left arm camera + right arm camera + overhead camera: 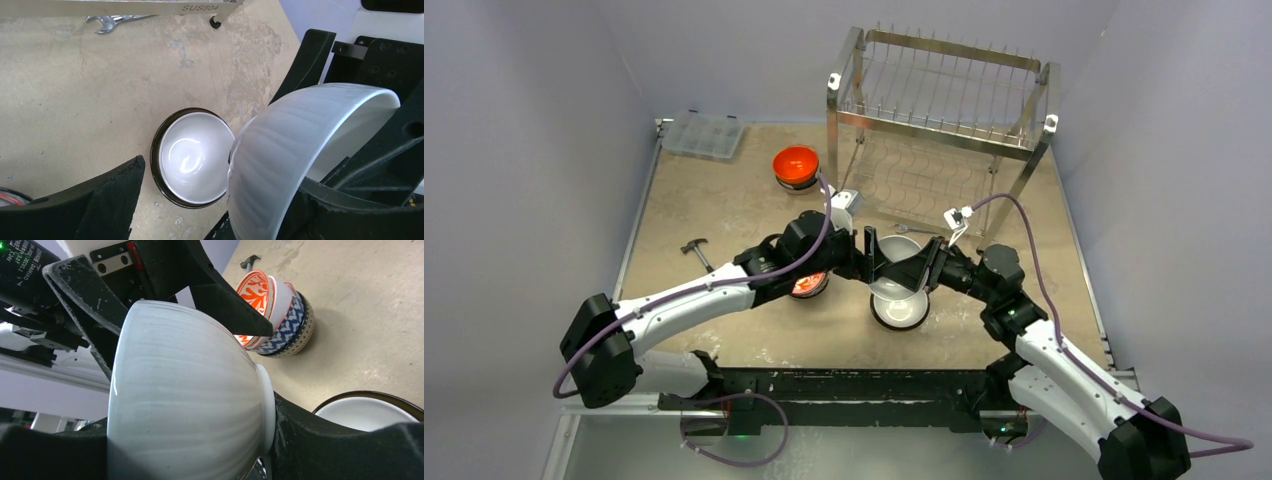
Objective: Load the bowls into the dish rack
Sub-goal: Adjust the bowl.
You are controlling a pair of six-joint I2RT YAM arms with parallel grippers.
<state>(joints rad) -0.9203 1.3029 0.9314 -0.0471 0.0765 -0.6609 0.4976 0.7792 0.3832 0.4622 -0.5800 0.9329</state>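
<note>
Bright and evenly lit from overhead, soft and diffuse. Only faint, soft-edged shadows on the tabletop (724, 220) under the arms. Small glints along the dish rack (944, 90). Sharp in the top view, with walls slightly bowed toward the edges. In the left wrist view, a white glare spot inside the dark-rimmed bowl (192, 157); soft focus on the near fingers (100, 200) and the white bowl (280, 165). In the right wrist view, a warm orange glow within the bowl stack (280, 320), and strong wide-angle stretch.

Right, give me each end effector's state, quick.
Left end effector: open, holding nothing.
Right end effector: closed on the white ribbed bowl.
</note>
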